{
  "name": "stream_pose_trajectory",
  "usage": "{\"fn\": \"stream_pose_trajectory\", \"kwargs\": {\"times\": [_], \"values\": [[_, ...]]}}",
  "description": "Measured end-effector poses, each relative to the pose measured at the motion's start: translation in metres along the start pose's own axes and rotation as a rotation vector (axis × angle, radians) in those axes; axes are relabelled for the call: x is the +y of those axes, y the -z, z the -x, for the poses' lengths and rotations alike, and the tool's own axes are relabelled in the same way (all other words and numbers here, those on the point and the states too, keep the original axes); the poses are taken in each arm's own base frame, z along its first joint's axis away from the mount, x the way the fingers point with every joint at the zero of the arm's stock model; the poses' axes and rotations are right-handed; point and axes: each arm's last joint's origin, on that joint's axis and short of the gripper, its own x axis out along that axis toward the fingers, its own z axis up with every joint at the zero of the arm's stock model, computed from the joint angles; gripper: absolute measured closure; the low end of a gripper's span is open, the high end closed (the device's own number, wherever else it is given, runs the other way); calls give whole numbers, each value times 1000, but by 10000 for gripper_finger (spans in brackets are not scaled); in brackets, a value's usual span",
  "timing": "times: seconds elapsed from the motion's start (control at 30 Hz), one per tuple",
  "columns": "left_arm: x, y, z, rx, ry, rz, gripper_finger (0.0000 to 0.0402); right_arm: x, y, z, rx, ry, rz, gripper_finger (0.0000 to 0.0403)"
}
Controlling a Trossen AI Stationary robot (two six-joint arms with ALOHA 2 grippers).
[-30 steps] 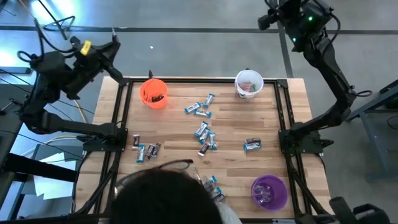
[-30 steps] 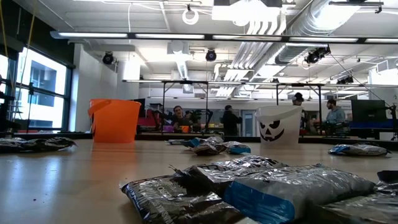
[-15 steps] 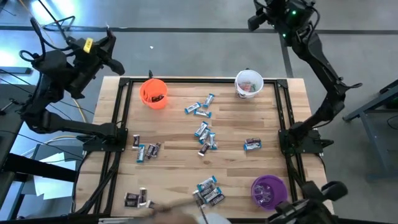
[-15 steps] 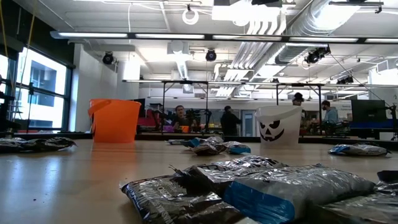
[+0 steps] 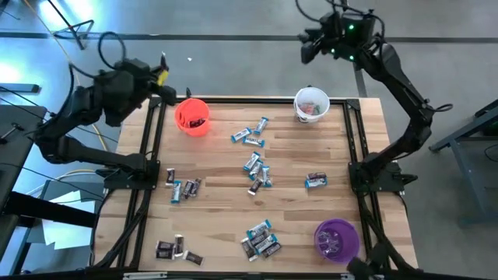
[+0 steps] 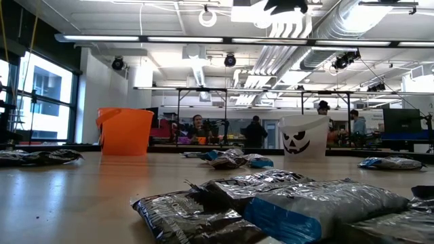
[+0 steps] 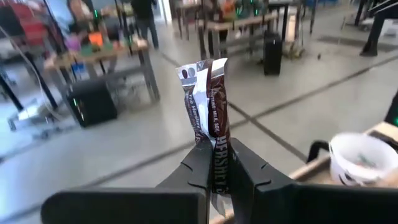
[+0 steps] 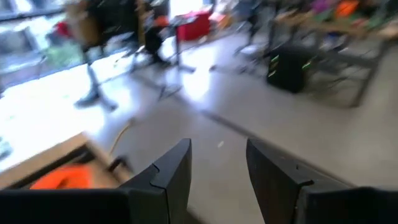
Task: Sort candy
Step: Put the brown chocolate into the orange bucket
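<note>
Gripping a dark brown chocolate bar [image 7: 210, 118] upright between its closed fingers, the left gripper [image 7: 219, 167] hangs off the table's far left corner, just beside the orange cup [image 5: 191, 116]. The bar stands tall above the fingertips, pinched near its lower end, probably so it can drop cleanly once the fingers part. The orange cup already holds something dark, so it seems to be the bin for brown pieces, which would explain why the arm sits so near it.

The right gripper [image 8: 217, 163] is raised beyond the table's far edge, near the white cup [image 5: 311, 104]. Its two fingers stand apart with nothing between them, so that arm looks free to reach for a piece. The white cup, which has a jack-o'-lantern face in the low view, holds a few pale wrappers.

Most of the candy [image 5: 256, 169] is unsorted on the wooden table [image 5: 226, 225]. Blue-and-white and dark pieces lie in loose clusters: one at the centre, a few near the far middle, a small group by the left rail, a couple toward the right, and two groups along the near edge. A purple cup [image 5: 336, 239] sits at the near right corner.

Judging by the spread, sorting is at an early stage.
</note>
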Motion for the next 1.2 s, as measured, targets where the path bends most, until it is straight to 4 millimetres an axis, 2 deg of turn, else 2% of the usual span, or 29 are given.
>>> {"fn": "stream_pose_trajectory", "kwargs": {"times": [0.3, 0.53, 0.67, 0.83, 1.2], "values": [[-15, 17, -15, 171, 50, 124, 385, 27, 17, 3, 169, -100, 34, 253], [-33, 40, -38, 425, 83, 69, 385, 40, 28, 11, 279, -146, 86, 253], [-41, 52, -52, 568, 92, 24, 385, 44, 30, 21, 313, -164, 104, 253], [-48, 59, -72, 647, 115, -67, 373, 46, 29, 38, 314, -183, 114, 253], [-35, 73, -112, 785, 26, -155, 355, 49, 21, 81, 244, -233, 112, 253]]}}
